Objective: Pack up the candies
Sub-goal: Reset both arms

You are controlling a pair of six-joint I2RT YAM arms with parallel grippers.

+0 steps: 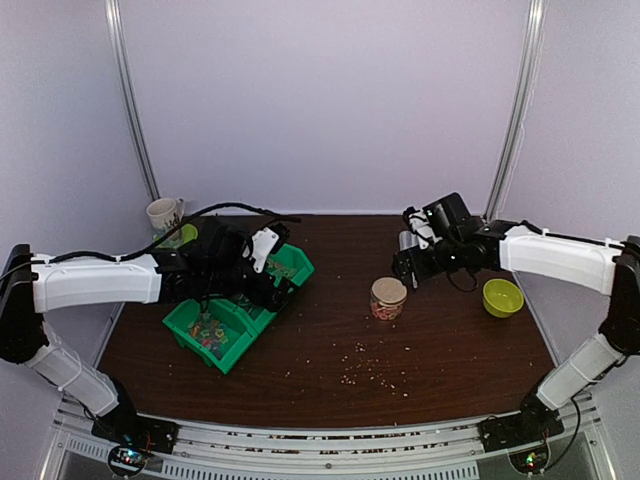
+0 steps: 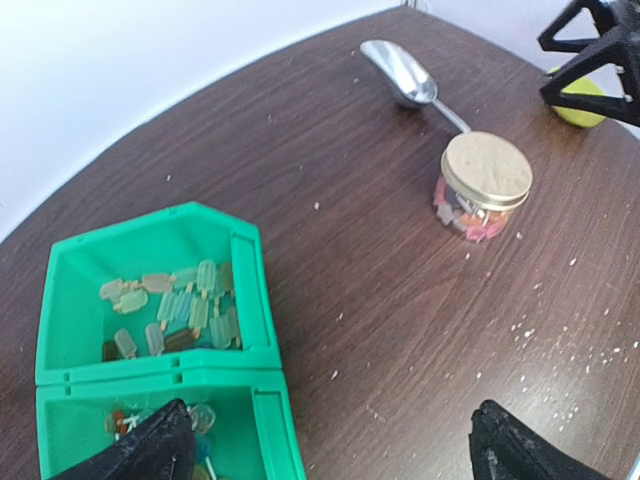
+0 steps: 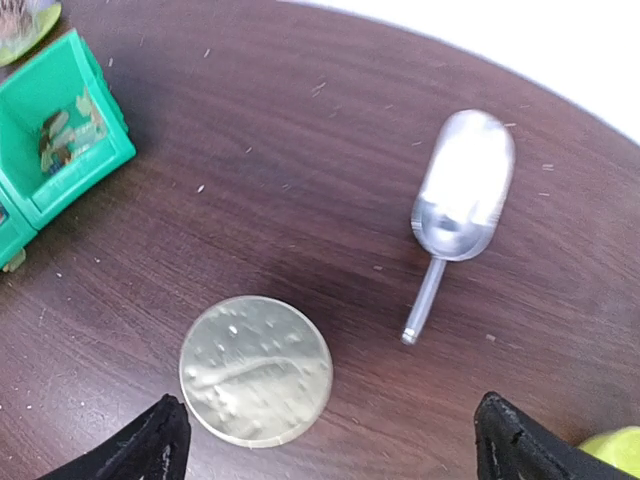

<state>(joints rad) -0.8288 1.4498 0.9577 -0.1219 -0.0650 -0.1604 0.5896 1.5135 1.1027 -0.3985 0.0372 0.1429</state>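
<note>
My left gripper [image 2: 330, 428] and right gripper [image 3: 330, 420] hang spread wide, holding nothing; the capped jar [image 2: 487, 170] shows some candies [image 2: 468, 218] inside; more lie loose in the green bins [image 2: 252, 300]; packing looks done, I judge.

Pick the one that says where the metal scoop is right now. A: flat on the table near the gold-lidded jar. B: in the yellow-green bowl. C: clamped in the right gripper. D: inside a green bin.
A: the scoop lies flat on the table beside the gold-lidded jar, not touching it, and the right gripper is open, holding nothing.
</note>
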